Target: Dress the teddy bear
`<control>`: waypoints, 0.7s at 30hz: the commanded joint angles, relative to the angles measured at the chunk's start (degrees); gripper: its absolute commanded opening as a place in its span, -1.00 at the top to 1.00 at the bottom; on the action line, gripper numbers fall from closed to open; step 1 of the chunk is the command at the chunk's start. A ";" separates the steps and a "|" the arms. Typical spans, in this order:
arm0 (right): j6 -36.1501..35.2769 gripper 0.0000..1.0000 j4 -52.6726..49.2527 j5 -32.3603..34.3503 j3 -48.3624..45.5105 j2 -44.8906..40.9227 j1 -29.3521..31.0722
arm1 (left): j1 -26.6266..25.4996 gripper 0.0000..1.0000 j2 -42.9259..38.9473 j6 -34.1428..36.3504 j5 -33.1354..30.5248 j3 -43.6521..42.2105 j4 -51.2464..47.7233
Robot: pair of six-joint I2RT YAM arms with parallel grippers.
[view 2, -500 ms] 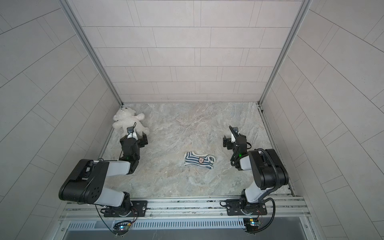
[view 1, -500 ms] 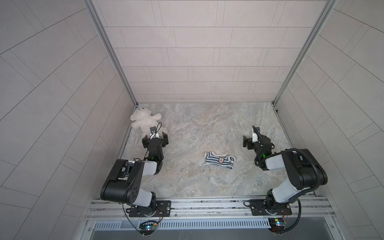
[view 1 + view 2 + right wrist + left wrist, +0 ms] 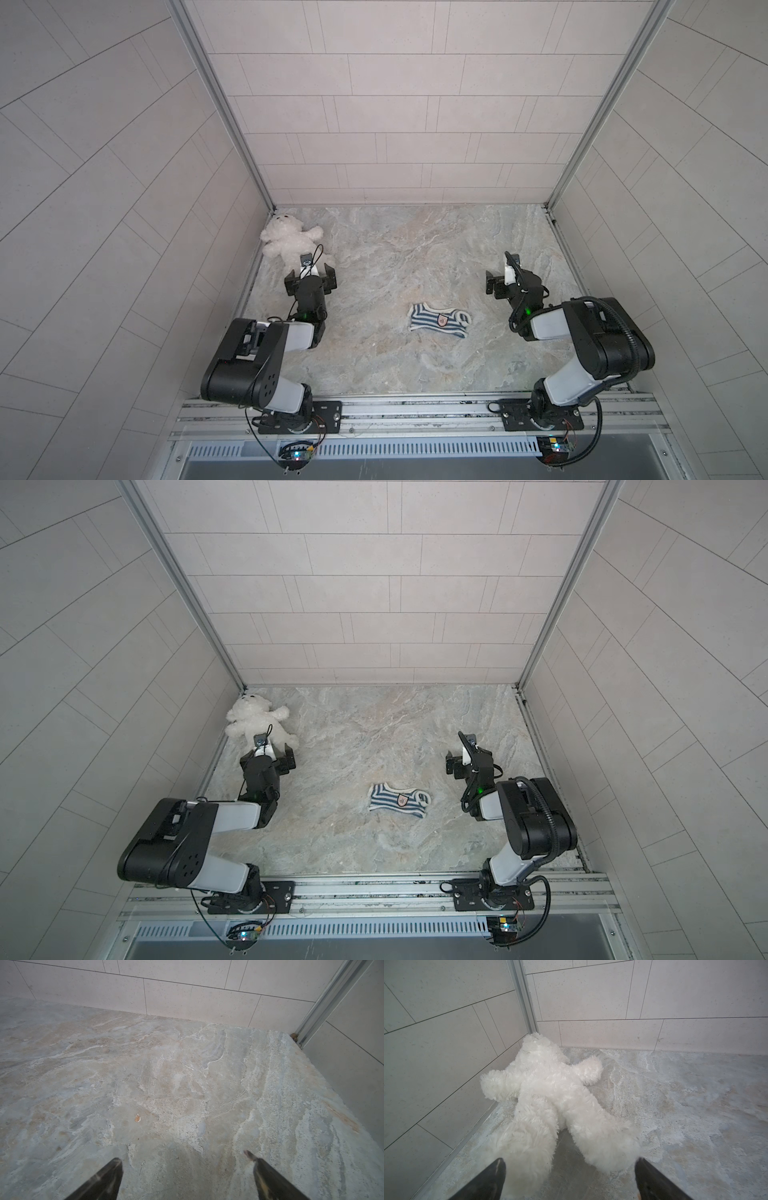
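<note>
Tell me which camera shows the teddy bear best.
The left wrist view: the teddy bear fills the middle, close up, legs nearest, though its face is not visible. Both top views show it small in the far left corner, its legs partly behind the left arm. The right wrist view misses it, showing only table and wall.

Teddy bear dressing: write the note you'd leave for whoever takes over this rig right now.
Left gripper: open, one leg of the teddy bear between its fingers, not gripped.
Right gripper: open, empty, over bare marble tabletop.
Bear: lying in the far left corner, head toward the corner, undressed.
Striped shirt: flat near the middle of the table, nearer the right arm, untouched.
Done: no dressing step.
Left: grasp the bear, bring bear and shirt together, pull the shirt on.
</note>
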 commanded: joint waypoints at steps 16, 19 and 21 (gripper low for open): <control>-0.27 -0.99 -0.34 0.75 0.82 -0.47 -0.14 | -0.20 -1.00 0.10 -0.24 0.17 0.88 0.90; -0.23 -0.99 -0.30 0.78 0.80 -0.42 -0.14 | -0.23 -1.00 0.10 -0.24 0.26 0.92 0.83; -0.27 -0.99 -0.30 0.80 0.77 -0.42 -0.18 | -0.18 -0.99 0.10 -0.23 0.12 0.88 0.88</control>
